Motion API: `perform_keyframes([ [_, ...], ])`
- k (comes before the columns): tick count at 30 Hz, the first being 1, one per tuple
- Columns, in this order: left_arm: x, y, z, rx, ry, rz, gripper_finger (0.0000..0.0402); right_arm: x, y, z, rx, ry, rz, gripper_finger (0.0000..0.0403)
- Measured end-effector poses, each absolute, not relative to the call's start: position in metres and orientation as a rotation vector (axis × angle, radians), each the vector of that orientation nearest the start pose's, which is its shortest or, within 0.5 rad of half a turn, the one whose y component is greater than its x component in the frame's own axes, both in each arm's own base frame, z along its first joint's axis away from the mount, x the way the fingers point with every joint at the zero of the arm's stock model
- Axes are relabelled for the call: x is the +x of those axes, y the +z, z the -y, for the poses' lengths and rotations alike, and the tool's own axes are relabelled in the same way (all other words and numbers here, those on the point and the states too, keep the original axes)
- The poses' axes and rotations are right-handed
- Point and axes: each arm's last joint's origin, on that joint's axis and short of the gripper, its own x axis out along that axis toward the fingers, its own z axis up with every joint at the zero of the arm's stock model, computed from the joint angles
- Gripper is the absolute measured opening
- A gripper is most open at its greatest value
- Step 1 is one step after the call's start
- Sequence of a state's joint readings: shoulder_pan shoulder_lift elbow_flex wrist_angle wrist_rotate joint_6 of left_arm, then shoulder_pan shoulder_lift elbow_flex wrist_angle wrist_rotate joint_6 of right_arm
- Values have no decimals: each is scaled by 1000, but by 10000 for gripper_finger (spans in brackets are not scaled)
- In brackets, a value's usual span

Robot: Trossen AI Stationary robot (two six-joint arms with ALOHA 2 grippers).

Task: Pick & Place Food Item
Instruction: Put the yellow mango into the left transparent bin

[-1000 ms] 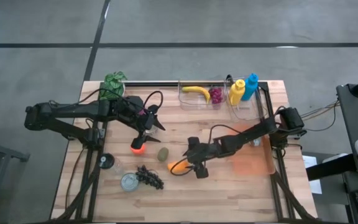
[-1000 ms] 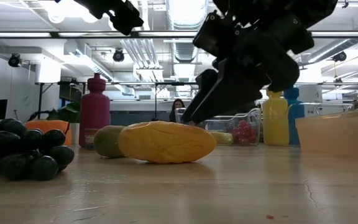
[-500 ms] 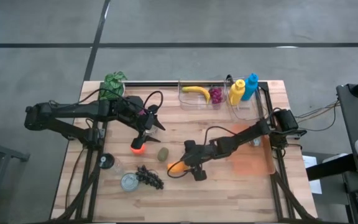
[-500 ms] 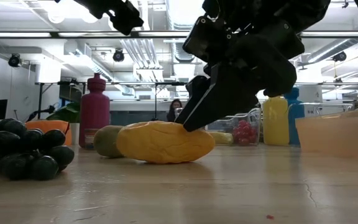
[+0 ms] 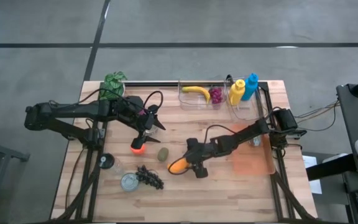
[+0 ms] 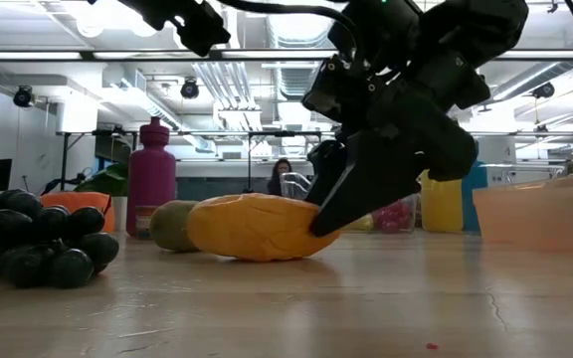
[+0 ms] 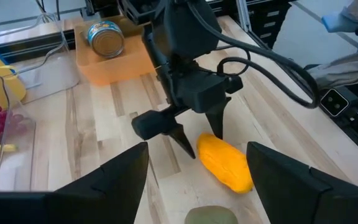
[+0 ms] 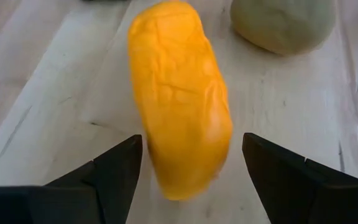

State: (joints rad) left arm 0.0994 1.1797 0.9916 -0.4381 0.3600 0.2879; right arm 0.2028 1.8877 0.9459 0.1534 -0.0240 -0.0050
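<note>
1. The right gripper [image 5: 188, 163] stood open at the table, its two fingers [image 8: 101, 180] straddling the orange food item [image 8: 179, 93], one on each side and neither yet pressed in
2. The food item lay flat on the wooden table [image 5: 229, 186], its near end between the fingers and its length running away from the claw
3. Just beyond its far end sat a green fruit [image 8: 283, 23]
4. Judged step: the reach was done and the grasp not yet made; the next move called for closing evenly on the item, then lifting
5. Farther off, the left gripper [image 5: 146, 132] hung open above an orange-red object [image 5: 138, 147]
</note>
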Motion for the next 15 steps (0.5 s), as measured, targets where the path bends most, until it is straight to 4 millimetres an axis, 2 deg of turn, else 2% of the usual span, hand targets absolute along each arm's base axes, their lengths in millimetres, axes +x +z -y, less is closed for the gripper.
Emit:
perform_keyframes([
  [11, 248, 305, -14, 134, -337, -569, 259, 360, 128, -75, -90, 227, -723, 248],
  [15, 248, 305, -14, 134, -337, -569, 254, 363, 121, -76, -90, 242, -705, 247],
])
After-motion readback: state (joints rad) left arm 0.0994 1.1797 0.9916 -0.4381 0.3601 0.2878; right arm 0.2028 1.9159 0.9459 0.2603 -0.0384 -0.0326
